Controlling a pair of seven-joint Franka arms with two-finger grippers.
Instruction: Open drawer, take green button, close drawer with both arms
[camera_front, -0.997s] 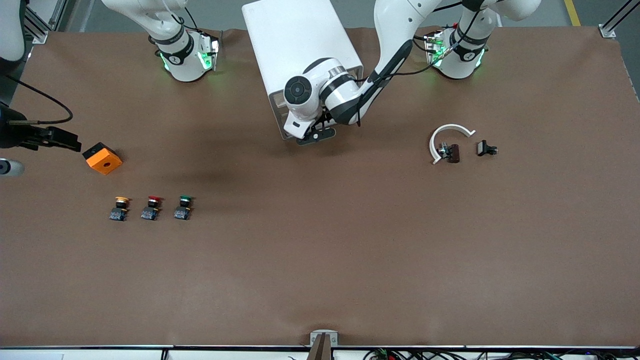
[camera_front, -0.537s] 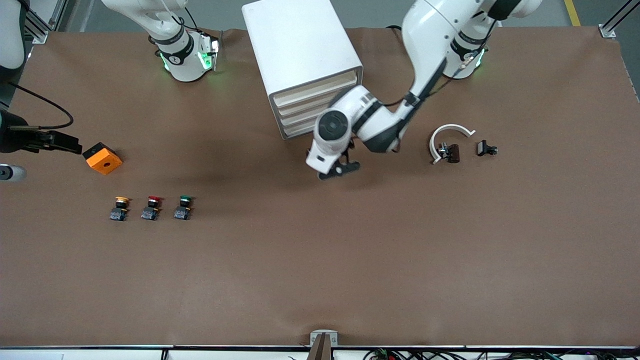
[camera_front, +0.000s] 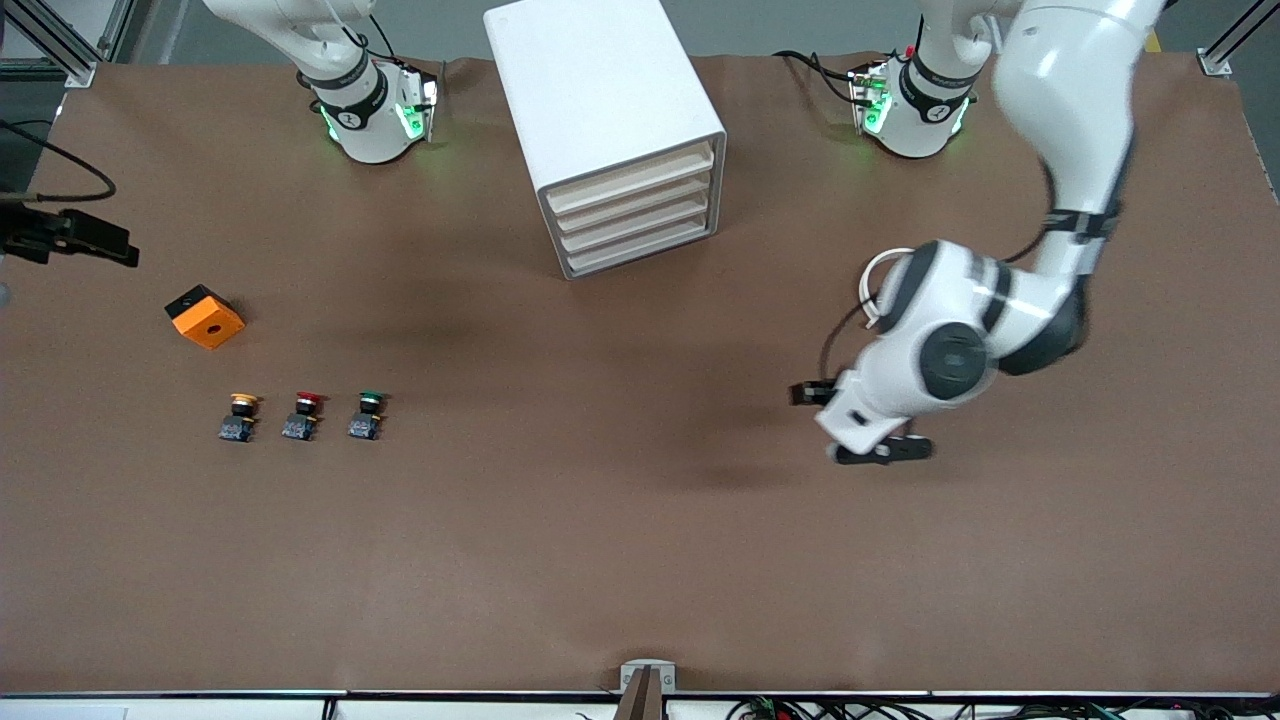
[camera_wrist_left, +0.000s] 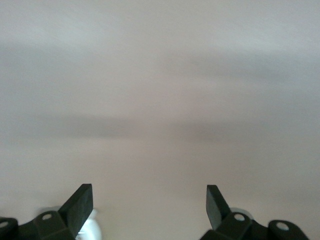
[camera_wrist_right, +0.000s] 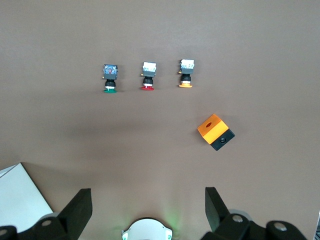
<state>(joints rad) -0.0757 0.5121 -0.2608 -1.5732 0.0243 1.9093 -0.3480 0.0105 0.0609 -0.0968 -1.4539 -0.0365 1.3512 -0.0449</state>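
Note:
The white cabinet (camera_front: 600, 90) stands between the arm bases, and all four cream drawer fronts (camera_front: 640, 215) are shut. The green-capped button (camera_front: 368, 414) lies on the table beside a red-capped one (camera_front: 304, 415) and a yellow-capped one (camera_front: 240, 417). It also shows in the right wrist view (camera_wrist_right: 109, 79). My left gripper (camera_front: 880, 452) is open and empty over bare table toward the left arm's end; its wrist view (camera_wrist_left: 150, 200) shows only blurred table. My right gripper (camera_front: 100, 245) is open and empty, high over the table edge near the orange box (camera_front: 205, 316). Its own view (camera_wrist_right: 148, 200) looks down on the buttons.
The orange box with a black base also shows in the right wrist view (camera_wrist_right: 215, 131), as does a corner of the cabinet (camera_wrist_right: 20, 200). A white curved part (camera_front: 880, 270) lies on the table, mostly hidden under the left arm.
The left arm has swung away from the cabinet's front toward its own end of the table and nearer the front camera. The right gripper has drifted a little away from the orange box.

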